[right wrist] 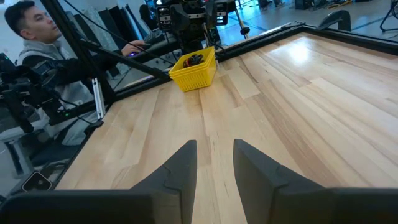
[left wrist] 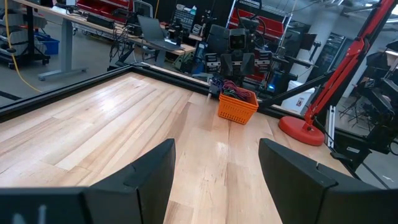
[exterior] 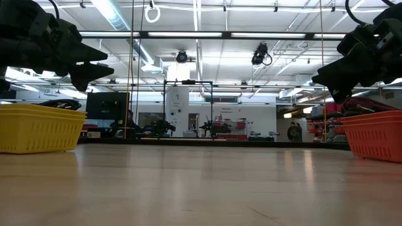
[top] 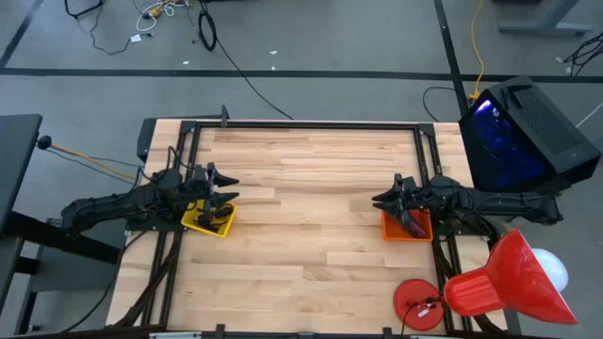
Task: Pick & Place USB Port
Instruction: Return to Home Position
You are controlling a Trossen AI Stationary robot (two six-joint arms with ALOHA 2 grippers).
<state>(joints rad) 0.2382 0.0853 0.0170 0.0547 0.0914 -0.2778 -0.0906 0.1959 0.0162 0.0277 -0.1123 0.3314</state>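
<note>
L claw [left wrist: 216, 143] open; R claw [right wrist: 214, 142] open; both raised.

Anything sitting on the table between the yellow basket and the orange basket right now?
Nothing: the high view shows only bare wooden tabletop between the yellow basket and the orange basket.

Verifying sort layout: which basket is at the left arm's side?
The yellow basket, beneath the left gripper; the orange basket sits under the right gripper.

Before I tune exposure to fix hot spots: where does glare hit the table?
Low view: ceiling lights reflect as pale streaks on the table. Right wrist view: bright patch on the planks. High view: table evenly lit.
</note>
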